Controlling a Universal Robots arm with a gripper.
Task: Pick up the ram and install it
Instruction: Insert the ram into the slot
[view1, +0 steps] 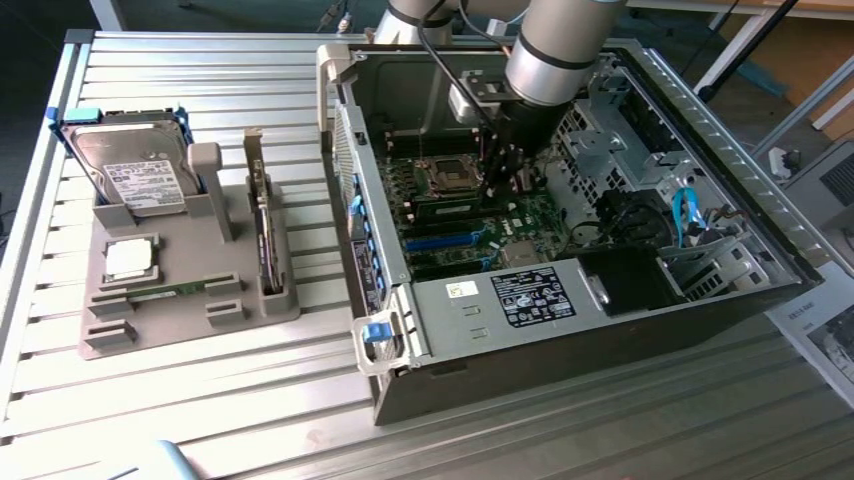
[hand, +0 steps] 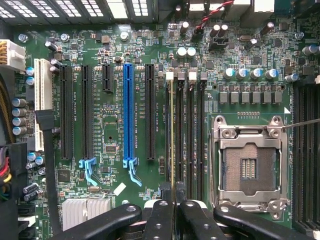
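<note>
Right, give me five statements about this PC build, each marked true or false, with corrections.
1. The gripper is working inside the open computer case. True.
2. The processor socket has a chip seated in it. False: the socket is empty, and the square silver processor lies in the gray holder on the table.
3. The gripper is shut on the ram, which is seen edge-on along the memory slots beside the socket. True.
4. The hard drive is mounted in the case. False: it stands in the gray holder outside the case.
5. The long blue slot carries a card. False: it is empty.
</note>
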